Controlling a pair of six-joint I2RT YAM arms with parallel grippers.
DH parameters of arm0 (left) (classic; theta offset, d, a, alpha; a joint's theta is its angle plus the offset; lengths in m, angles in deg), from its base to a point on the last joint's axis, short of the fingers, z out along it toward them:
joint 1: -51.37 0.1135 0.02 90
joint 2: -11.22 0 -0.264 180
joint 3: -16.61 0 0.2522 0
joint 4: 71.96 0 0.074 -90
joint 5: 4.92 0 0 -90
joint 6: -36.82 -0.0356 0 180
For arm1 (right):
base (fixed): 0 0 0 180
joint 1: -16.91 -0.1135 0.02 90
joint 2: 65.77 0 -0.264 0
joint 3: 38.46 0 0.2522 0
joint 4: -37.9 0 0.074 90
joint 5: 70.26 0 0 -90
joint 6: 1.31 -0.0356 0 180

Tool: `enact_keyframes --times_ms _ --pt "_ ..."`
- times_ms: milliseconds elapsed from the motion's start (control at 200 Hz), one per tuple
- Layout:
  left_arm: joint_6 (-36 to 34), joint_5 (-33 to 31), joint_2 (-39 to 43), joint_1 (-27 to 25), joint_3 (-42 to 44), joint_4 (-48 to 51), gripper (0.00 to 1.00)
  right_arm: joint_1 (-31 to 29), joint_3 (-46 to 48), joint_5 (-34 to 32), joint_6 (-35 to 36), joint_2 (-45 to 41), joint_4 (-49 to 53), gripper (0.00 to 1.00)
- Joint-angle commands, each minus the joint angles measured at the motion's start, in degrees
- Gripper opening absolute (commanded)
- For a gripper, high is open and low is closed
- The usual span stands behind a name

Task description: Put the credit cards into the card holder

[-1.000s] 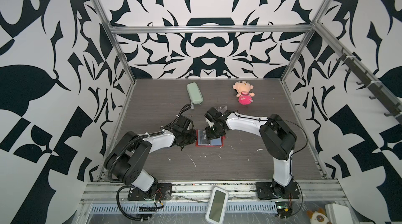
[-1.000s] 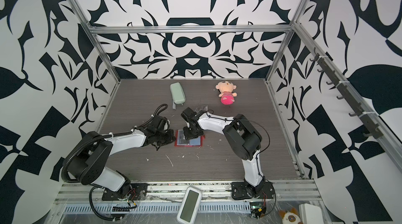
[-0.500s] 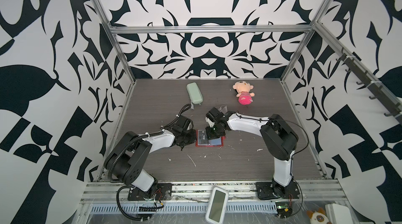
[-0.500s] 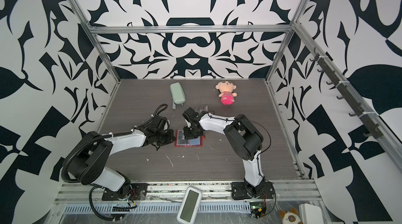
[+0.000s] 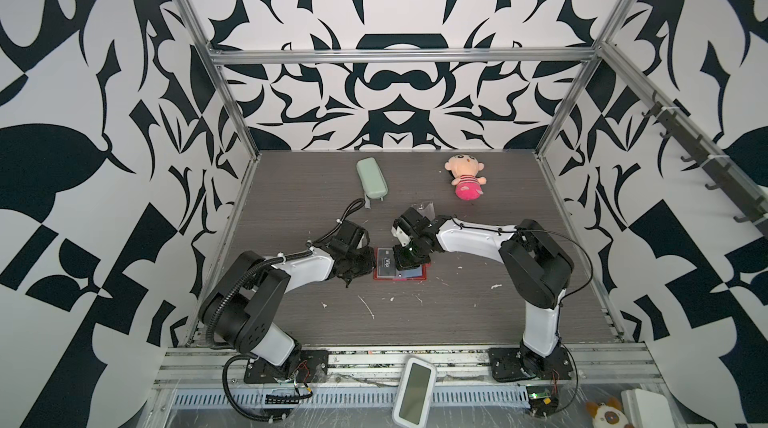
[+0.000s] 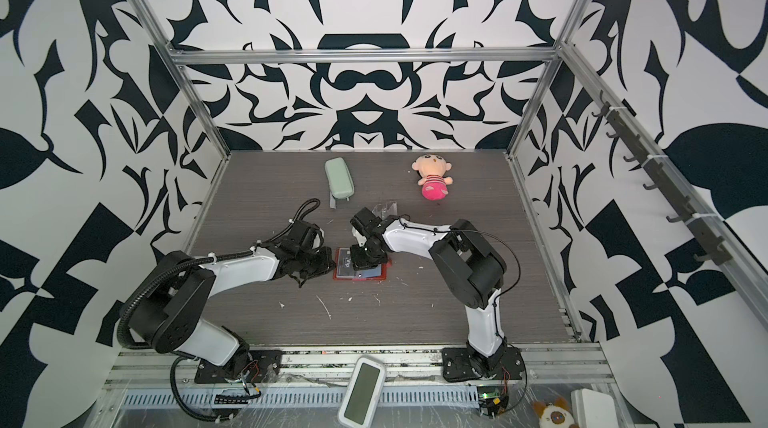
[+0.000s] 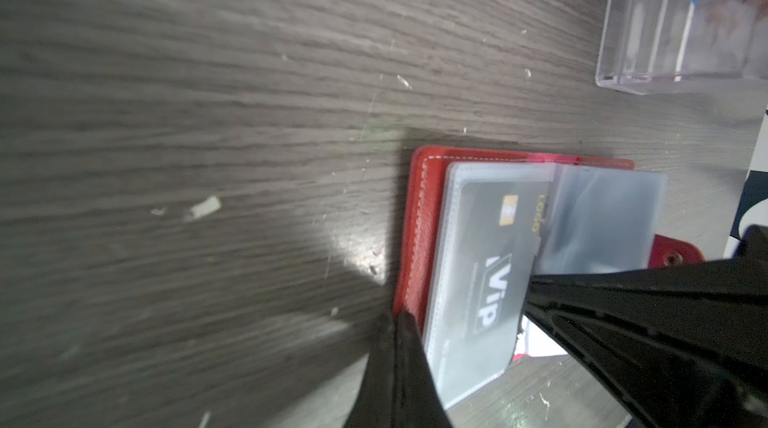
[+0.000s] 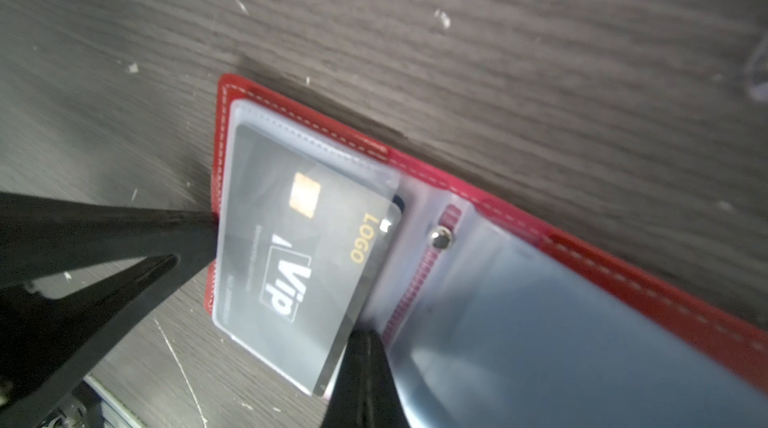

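My left tool, clenched on nothing, bears on the holder at its red edge, likely pinning it to the desk. The VIP card sits almost home in its sleeve. My right tool, clenched and empty, nudges the card's edge. Only the right wrist view shows a dark corner behind the card.

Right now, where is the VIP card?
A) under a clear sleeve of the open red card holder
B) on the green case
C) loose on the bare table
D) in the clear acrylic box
A: the right wrist view shows the VIP card under clear plastic inside the open card holder.
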Motion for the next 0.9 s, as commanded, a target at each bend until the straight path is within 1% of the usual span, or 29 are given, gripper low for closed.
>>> enact_keyframes --times_ms 0,15,50,125,180,245,310,410,485,545,675,785,895 --pt "0.12 -4.04 0.40 -0.01 0.97 7.54 0.00 -0.73 0.33 -1.99 0.37 -5.37 -0.13 0.03" --pt "0.02 -4.32 0.87 -0.01 0.92 7.74 0.00 -0.73 0.40 -2.64 0.38 -5.85 -0.02 0.03" --pt "-0.21 -5.25 2.15 -0.09 0.66 8.10 0.10 -0.72 0.67 -4.11 0.52 -6.91 0.08 0.03" --pt "-1.28 -6.78 5.02 -0.33 -0.09 8.74 0.20 -0.24 1.68 -7.40 0.65 -9.30 0.43 0.02" --pt "-2.21 -7.83 6.83 -0.53 -0.99 9.23 0.32 0.38 3.00 -9.07 0.09 -10.84 0.43 0.03" --pt "-3.92 -7.89 8.32 -0.70 -2.04 9.19 0.36 1.72 4.73 -10.03 -0.56 -12.43 0.33 0.02" --pt "-5.49 -8.00 9.05 -1.10 -3.22 9.30 0.42 3.19 6.77 -9.18 -0.77 -13.59 -0.71 0.02" --pt "-7.58 -6.27 8.54 -1.58 -5.02 8.75 0.44 4.66 8.44 -8.34 -0.35 -13.95 -0.20 0.02" --pt "-8.15 -3.37 7.38 -1.77 -6.14 7.08 0.44 4.89 9.09 -8.11 0.24 -13.81 0.33 0.02" --pt "-8.15 0.02 5.65 -1.81 -6.89 5.37 0.44 4.95 9.42 -7.45 0.68 -13.38 0.52 0.02" --pt "-7.56 4.42 0.97 -2.76 -9.26 2.92 0.43 4.88 9.32 -6.54 1.21 -11.56 0.93 0.01" --pt "-7.45 5.88 -2.99 -4.32 -11.96 2.43 0.42 4.89 9.70 -6.41 1.17 -10.53 0.54 0.01" --pt "-6.54 7.58 -6.10 -4.94 -12.83 0.04 0.42 4.89 9.82 -6.46 0.97 -9.79 0.34 0.01"
